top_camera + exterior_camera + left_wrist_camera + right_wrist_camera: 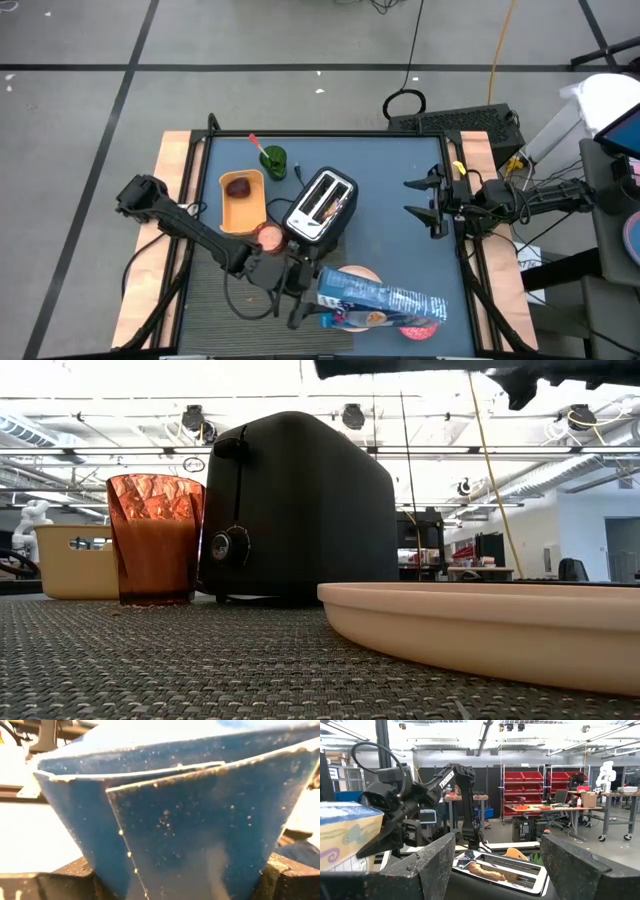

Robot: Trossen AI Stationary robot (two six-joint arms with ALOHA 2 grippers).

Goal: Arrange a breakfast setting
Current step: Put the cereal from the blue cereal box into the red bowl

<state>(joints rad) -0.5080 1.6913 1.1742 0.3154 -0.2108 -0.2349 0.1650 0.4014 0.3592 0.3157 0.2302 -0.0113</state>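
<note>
My left gripper (306, 294) is shut on a blue cereal box (385, 300) that lies about level above the table's near edge. The box's far end hangs over the pink bowl (421, 331). The cream plate (357, 272) lies partly under the box, in front of the toaster (322, 205). A brown toast slice (487, 872) sits in a toaster slot. The red-handled spoon (258, 146) stands in a green cup (274, 160) at the far left. My right gripper (432, 205) hovers open at the table's right edge, holding nothing. My left gripper pinches the cereal box at its flapped end (107, 865), one finger (65, 881) on each side. The fingers come nearly level from the table's left, along the box's length. The box is lifted clear and lies on its side, reaching toward the right.
An orange square container (243, 200) holding a dark red item stands left of the toaster. An amber glass (270, 237) stands just in front of it, close to my left arm. Bare blue table lies between the toaster and my right gripper.
</note>
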